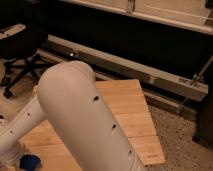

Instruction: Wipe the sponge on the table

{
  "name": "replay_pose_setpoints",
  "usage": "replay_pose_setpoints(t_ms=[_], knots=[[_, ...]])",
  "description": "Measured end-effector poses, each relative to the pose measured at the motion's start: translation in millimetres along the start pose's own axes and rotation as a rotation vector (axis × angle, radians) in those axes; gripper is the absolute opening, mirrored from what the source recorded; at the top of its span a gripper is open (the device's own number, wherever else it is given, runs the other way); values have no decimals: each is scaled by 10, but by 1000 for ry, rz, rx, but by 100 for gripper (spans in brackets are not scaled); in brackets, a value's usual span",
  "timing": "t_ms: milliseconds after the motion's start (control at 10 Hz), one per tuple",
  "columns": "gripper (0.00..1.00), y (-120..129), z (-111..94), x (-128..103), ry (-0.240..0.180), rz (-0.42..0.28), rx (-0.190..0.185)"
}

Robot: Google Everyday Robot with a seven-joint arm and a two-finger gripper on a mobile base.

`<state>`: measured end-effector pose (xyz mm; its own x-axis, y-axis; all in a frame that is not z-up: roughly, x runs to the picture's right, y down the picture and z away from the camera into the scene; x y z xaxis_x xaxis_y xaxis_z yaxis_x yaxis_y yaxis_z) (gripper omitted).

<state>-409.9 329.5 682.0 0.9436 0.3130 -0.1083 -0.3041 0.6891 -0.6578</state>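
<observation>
A large white robot arm (82,117) fills the near middle, covering much of the table (131,111), whose light plank top shows to its right. The arm's lower section runs down to the near left corner, where the gripper (10,157) sits just beside the blue sponge (30,162) on the table. A black office chair (21,47) stands far left on speckled floor (185,137).
</observation>
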Motion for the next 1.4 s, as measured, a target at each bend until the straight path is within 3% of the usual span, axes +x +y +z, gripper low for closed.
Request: replay_pose_setpoints(t_ms=[300, 700, 1400], knots=[[38, -123, 39, -140, -9, 40, -7], [38, -331, 210, -273, 23, 85, -3], [38, -818, 339, -507, 48, 153, 22]])
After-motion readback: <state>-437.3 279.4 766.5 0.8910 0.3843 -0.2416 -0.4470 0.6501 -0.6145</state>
